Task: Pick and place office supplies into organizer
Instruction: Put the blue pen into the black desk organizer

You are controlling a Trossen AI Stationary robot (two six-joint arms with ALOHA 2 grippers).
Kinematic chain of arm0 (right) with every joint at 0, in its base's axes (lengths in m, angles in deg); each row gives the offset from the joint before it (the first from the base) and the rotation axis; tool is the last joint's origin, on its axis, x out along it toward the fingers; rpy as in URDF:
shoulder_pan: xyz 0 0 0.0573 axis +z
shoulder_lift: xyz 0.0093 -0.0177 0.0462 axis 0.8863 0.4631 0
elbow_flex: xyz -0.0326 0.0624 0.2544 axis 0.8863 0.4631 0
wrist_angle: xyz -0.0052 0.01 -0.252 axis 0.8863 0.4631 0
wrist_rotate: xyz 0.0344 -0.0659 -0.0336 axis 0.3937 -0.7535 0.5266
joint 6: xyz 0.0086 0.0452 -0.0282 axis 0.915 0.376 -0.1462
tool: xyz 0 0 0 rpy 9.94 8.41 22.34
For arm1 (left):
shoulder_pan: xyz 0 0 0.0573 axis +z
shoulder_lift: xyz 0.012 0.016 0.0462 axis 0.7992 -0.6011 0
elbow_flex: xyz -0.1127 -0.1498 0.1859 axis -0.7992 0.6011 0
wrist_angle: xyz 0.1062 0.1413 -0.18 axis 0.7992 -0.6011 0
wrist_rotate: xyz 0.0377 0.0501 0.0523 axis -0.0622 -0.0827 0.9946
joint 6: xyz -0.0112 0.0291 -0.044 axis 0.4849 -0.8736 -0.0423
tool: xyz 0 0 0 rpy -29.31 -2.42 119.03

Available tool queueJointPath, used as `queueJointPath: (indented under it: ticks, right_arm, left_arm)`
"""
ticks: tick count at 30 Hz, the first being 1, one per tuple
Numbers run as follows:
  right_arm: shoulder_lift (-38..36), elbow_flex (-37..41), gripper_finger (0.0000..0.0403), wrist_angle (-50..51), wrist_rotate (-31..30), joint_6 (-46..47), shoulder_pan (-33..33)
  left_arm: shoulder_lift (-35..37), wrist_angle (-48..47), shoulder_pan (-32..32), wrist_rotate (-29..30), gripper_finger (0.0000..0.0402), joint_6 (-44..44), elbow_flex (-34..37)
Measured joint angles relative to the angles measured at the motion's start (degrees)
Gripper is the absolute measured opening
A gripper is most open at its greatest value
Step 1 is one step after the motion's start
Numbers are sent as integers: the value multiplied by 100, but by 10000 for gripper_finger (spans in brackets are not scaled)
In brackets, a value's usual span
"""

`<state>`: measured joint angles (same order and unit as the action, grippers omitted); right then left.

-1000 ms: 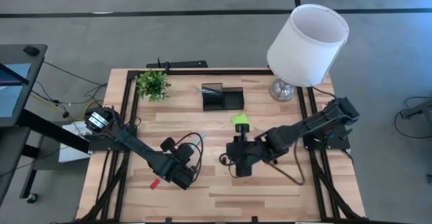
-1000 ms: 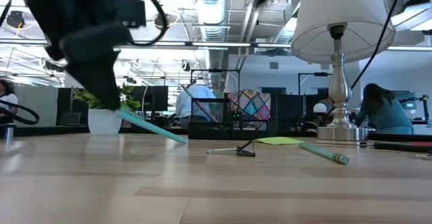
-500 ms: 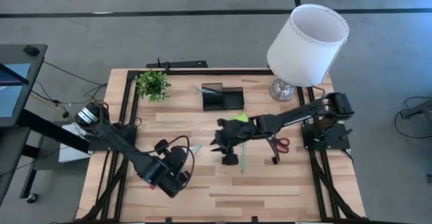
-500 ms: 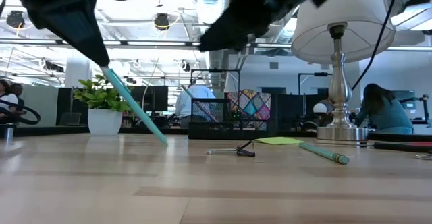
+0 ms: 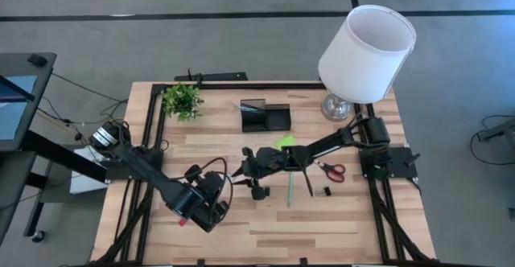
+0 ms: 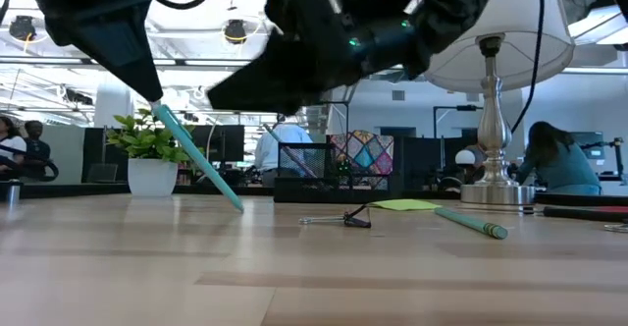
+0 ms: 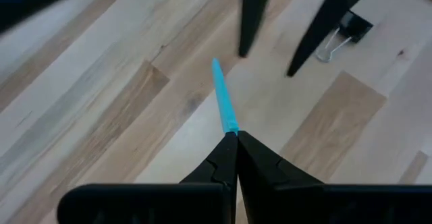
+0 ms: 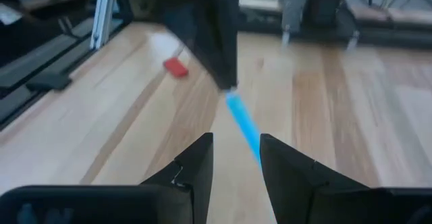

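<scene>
My left gripper (image 7: pixel 236 137) is shut on a teal pen (image 6: pixel 201 159) above the table's near-left middle. The pen slants down from the gripper toward my right gripper (image 8: pixel 236 153). That one is open and reaches in low from the right. Its fingers stand close by the pen's free end without touching it. The black organizer (image 5: pixel 265 116) stands at the far middle. A lime sticky pad (image 5: pixel 286 144), a green pen (image 5: pixel 290 186), red-handled scissors (image 5: pixel 334 170) and a black clip (image 5: pixel 326 191) lie flat on the table right of centre. A red eraser (image 8: pixel 177 67) lies at the near left. My left gripper pinches the teal pen's upper end (image 7: pixel 230 124) between the tips of its two fingers. The fingers slant down from the near left and run along the pen. The pen hangs tilted below them, its free tip (image 6: pixel 238 206) low over the table.
A white-shaded lamp (image 5: pixel 366 54) stands at the far right corner and a small potted plant (image 5: pixel 183 100) at the far left. Black rails (image 5: pixel 153 130) run along the table's sides. Bare wood lies along the near edge.
My right gripper has come down and swung toward the table's left. It has tipped from pointing down to nearly level and has reached the teal pen. My left gripper has risen a little with the pen, which now hangs steeper.
</scene>
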<state>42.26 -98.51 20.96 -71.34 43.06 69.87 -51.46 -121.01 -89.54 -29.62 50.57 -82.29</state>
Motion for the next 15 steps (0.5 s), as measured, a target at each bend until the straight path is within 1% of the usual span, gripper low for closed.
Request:
queueJointPath:
  ticks: [6,10,15]
  right_arm:
    - [65,-188,116,-28,-98,-402,-56]
    - [69,-180,116,27,-20,-421,-143]
    - [71,-177,116,199,-7,-429,-158]
  left_arm:
    - [32,3,0,-92,0,23,1]
    - [100,22,63,-100,0,24,3]
    - [354,83,202,86,0,-88,6]
